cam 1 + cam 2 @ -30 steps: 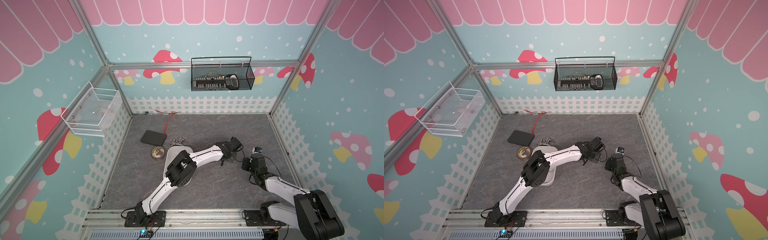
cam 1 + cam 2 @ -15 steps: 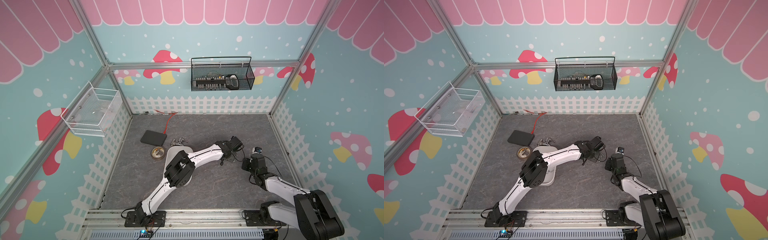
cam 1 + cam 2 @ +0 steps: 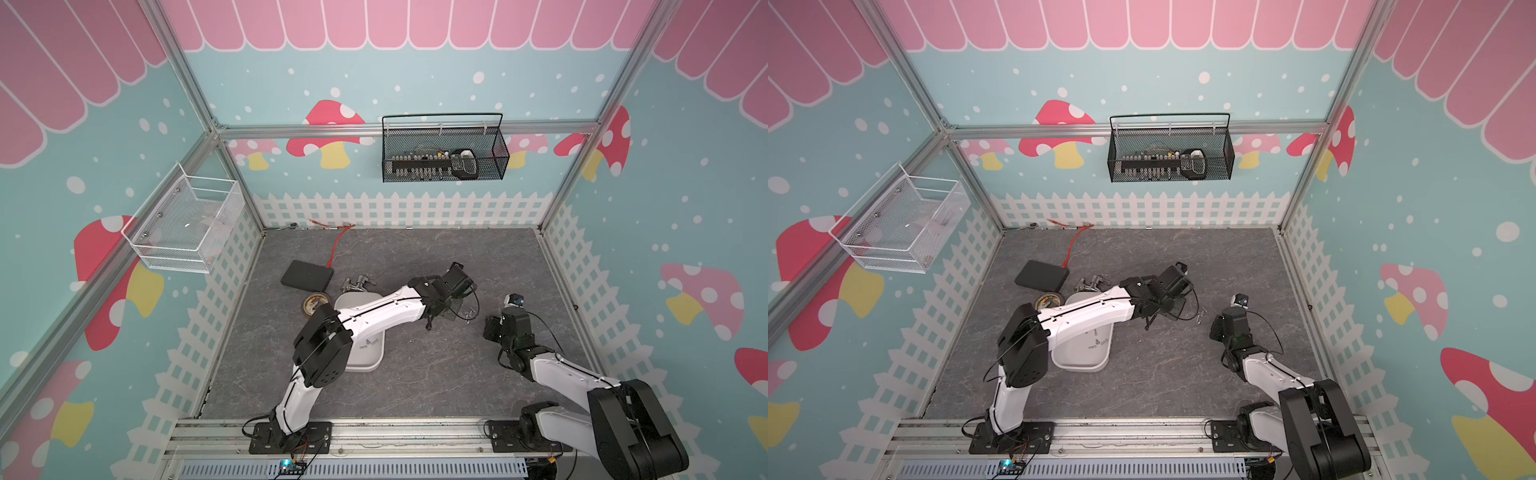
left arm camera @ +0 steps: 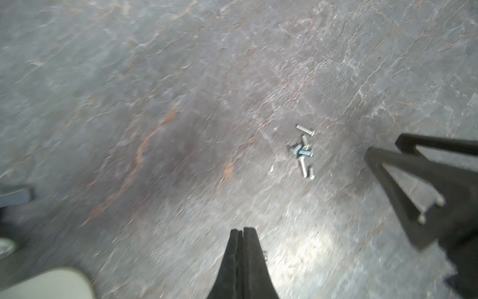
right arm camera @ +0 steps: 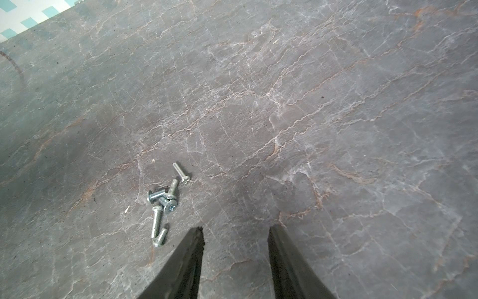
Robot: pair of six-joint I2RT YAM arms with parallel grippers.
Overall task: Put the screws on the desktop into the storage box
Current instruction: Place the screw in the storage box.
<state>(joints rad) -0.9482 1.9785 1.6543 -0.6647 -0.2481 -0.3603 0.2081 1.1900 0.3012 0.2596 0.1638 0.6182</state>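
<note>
Screws (image 3: pixel 372 342) lie in the storage box (image 3: pixel 368 366), more on the desktop (image 3: pixel 415 386).

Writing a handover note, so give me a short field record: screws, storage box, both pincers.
loose screws: six, clustered on the desktop
boxed screws: a few, in the storage box
left pincer: shut, apart from the cluster
right pincer: open, empty, beside the cluster

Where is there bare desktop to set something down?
Bare: the back right of the desktop along the fence, and the front patch between the storage box and right arm. Crowded around the black box, tape, clips, and by the screws.
</note>
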